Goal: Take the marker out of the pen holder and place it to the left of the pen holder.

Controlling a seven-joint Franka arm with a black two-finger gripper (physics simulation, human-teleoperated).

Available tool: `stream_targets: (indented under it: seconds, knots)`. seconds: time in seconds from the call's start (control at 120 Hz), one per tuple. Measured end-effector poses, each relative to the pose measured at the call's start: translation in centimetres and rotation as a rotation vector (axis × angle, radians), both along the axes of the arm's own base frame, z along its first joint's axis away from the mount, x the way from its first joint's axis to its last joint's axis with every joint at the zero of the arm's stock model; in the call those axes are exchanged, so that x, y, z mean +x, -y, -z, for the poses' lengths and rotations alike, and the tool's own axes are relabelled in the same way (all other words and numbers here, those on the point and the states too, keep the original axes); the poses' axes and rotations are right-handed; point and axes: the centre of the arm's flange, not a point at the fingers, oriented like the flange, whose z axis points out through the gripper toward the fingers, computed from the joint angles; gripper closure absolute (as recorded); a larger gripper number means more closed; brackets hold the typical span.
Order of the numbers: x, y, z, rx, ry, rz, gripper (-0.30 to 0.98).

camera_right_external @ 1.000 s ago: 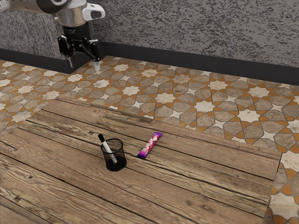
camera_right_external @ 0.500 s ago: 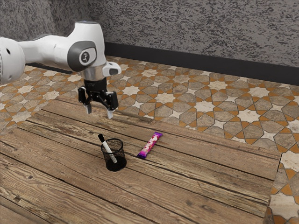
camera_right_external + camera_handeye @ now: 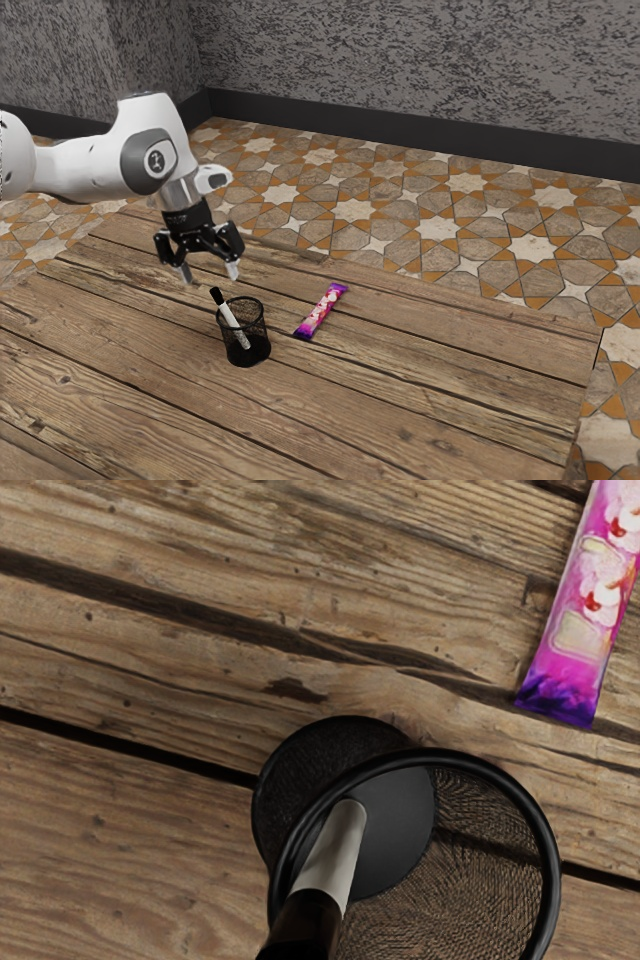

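Wrist view, marker (image 3: 335,852) cropped at cap, pen holder (image 3: 552,875) cropped

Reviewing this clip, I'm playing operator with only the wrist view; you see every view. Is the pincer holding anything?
Observer: No, the pincer is open and empty, its two fingers apart above the table.
Operator: My view cuts off the black end of the marker. Where does it finish?
Observer: Above the rim of the pen holder, leaning toward the exterior view's left.
Operator: And the wrapped bar, also cut off in mine?
Observer: It lies wholly on the table, its far end purple too.
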Motion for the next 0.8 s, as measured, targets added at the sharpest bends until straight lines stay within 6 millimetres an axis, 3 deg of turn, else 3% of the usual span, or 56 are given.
stream_targets:
  seconds: [0.3,0.65,0.8]
  knots:
    - [0.8,-0.5,3.5,-0.006,-0.005,0.011,0.02]
    - [0.3,-0.3,4.1,-0.023,-0.007,0.029,0.34]
    - [0.2,0.0,3.7,-0.027,-0.006,0.043,0.54]
